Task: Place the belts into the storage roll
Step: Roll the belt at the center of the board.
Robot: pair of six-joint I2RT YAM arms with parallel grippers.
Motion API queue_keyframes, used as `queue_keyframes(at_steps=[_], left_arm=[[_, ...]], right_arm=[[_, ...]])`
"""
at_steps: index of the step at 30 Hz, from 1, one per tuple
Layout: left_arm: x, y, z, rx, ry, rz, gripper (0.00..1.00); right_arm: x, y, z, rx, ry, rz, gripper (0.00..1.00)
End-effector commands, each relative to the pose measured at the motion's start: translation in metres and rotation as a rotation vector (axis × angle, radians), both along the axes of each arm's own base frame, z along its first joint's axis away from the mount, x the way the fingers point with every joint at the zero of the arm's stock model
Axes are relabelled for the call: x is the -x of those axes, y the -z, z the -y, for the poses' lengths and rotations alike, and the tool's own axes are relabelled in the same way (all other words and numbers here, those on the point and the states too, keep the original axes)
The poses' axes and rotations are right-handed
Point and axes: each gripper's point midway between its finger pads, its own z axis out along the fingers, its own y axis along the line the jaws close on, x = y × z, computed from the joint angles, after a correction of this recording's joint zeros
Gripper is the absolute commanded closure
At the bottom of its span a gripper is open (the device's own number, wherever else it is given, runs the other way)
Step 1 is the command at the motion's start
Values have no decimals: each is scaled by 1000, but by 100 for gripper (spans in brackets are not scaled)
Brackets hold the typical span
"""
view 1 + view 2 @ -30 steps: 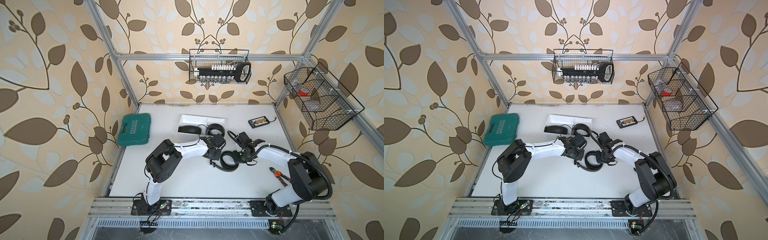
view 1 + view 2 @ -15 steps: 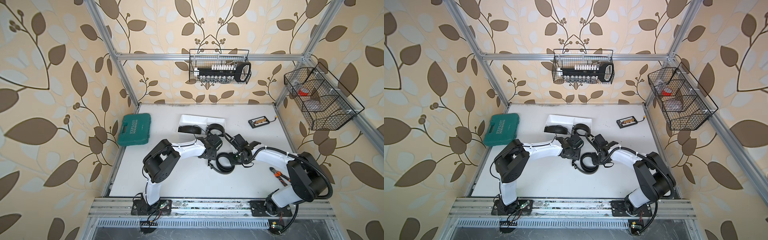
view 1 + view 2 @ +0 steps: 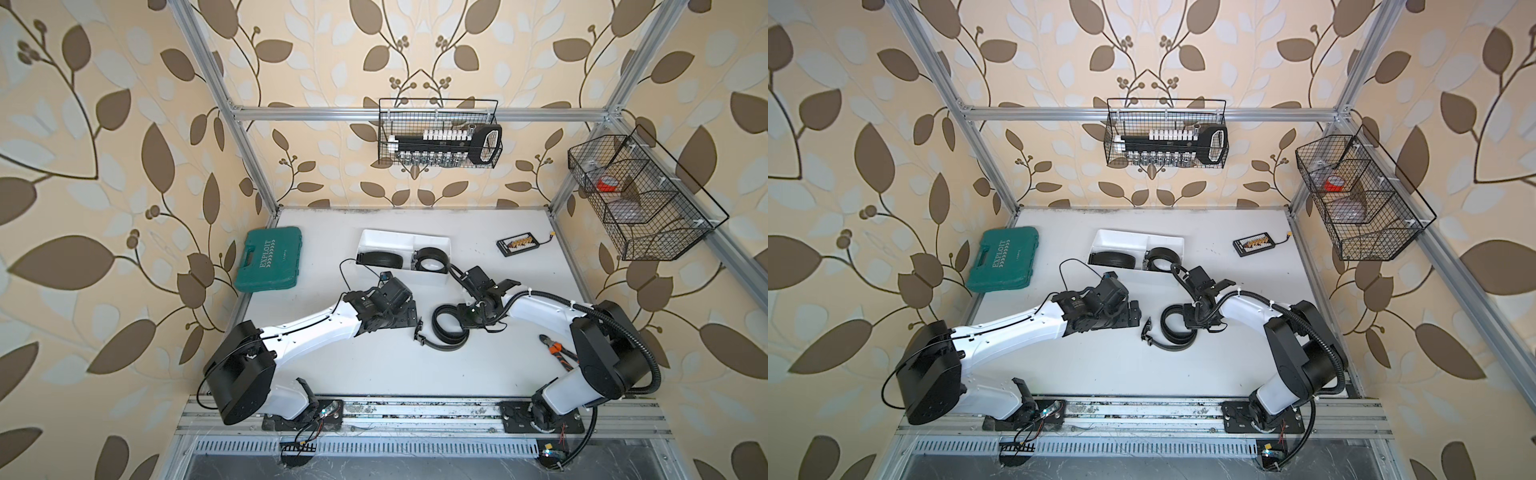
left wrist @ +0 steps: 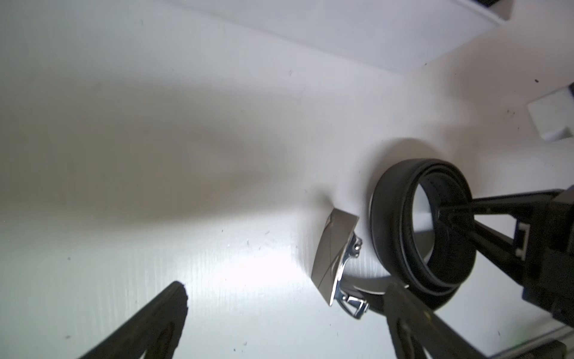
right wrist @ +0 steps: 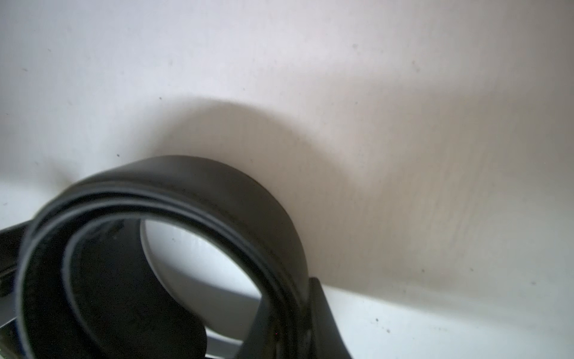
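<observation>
A white table [image 3: 374,365] with two robot arms is seen from above. The right claw [image 3: 465,319] is clenched on the wall of a coiled black belt [image 3: 448,330]. One finger [image 4: 450,217] is set inside the ring and one outside, probably so that the coil is kept from springing open. The belt's metal buckle [image 4: 334,259] lies on a loose tail across the coil from that claw. The left claw [image 4: 285,290] is spread wide and empty, just beside the buckle and apart from it.

Beyond both claws, toward the back wall, the storage roll [image 3: 405,236] is set: a white divided tray. A second belt [image 3: 379,259] and a third belt [image 3: 431,259] are already coiled in its two compartments, one in each. Bare table is left between the held coil and the tray's near wall, which would have to be cleared by lifting.
</observation>
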Motion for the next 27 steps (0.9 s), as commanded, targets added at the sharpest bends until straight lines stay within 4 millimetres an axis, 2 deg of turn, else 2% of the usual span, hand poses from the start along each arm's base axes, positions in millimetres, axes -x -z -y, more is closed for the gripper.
queue_keyframes(at_steps=[1, 6, 15, 16, 18, 27], left_arm=[[23, 4, 16, 172, -61, -110, 1], [44, 10, 49, 308, -60, -176, 1], [46, 8, 96, 446, -25, -142, 1], [46, 18, 98, 425, -29, -159, 1], [44, 22, 101, 417, -35, -164, 1], [27, 26, 111, 397, -49, -132, 1]], right_arm=[[5, 20, -10, -30, -18, -47, 100], [5, 20, -9, -25, -17, -46, 100], [7, 21, -7, -19, -19, -54, 100], [7, 21, -7, -19, -19, -53, 100], [7, 21, -6, -20, -19, -54, 100], [11, 18, -5, -25, -21, -51, 100]])
